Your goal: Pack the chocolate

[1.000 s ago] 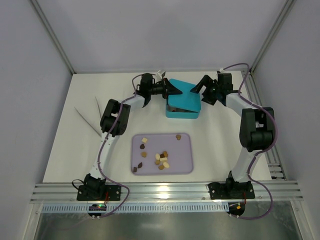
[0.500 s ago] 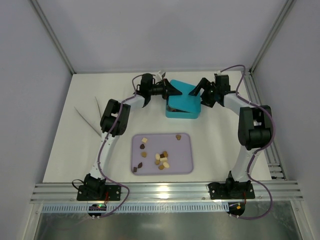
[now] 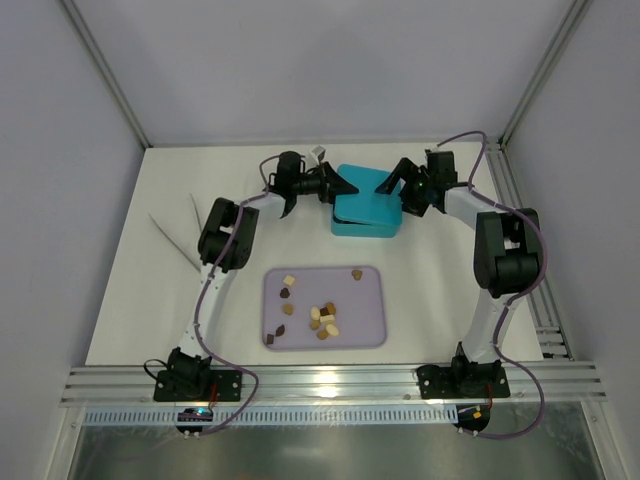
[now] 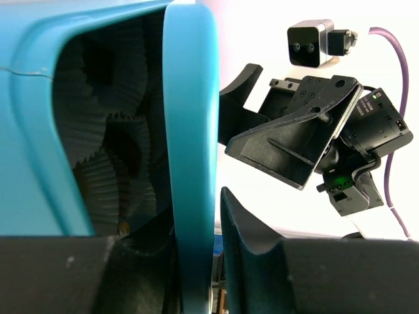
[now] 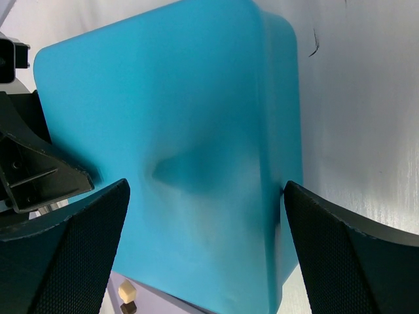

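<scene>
Several small pieces of chocolate (image 3: 322, 317) in brown, tan and cream lie on a lavender tray (image 3: 365, 325); a cream piece (image 5: 126, 292) also shows in the right wrist view. Behind the tray stands a teal box with its teal lid (image 3: 365, 200) lying tilted on it. My left gripper (image 3: 345, 187) is at the lid's left edge. The lid's rim (image 4: 190, 131) stands between the fingers of that left gripper (image 4: 193, 222), with a thin gap on one side, so the jaws are open. My right gripper (image 3: 390, 183) hovers wide open over the lid (image 5: 177, 144), holding nothing.
Dark crinkled cups (image 4: 111, 144) fill the box under the lid. Two thin grey strips (image 3: 175, 240) lie on the table at the left. Frame posts and walls bound the table at the back and sides.
The lid has come down a little but still lies tilted on the box. My left gripper has loosened around its rim. The right gripper has moved slightly down.
</scene>
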Robot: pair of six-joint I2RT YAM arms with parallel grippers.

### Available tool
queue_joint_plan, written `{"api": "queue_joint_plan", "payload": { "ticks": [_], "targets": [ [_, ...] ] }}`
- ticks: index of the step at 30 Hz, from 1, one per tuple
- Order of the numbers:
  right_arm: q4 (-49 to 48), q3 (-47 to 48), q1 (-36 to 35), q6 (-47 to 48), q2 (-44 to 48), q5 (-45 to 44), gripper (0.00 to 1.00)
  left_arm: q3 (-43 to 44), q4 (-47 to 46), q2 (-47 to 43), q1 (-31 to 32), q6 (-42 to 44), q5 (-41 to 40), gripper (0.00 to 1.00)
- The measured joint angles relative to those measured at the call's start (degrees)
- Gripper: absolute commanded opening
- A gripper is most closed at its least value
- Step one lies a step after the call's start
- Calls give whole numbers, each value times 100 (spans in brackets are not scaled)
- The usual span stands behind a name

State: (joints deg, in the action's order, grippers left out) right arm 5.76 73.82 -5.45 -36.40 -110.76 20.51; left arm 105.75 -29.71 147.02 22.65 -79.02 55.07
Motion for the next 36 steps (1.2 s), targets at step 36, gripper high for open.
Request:
{"api": "queue_joint_plan", "payload": {
  "ticks": [36],
  "targets": [
    [356,205,-17,168,-55,-175,94,-896,-42,-573,-431,203,52,35]
  ]
}}
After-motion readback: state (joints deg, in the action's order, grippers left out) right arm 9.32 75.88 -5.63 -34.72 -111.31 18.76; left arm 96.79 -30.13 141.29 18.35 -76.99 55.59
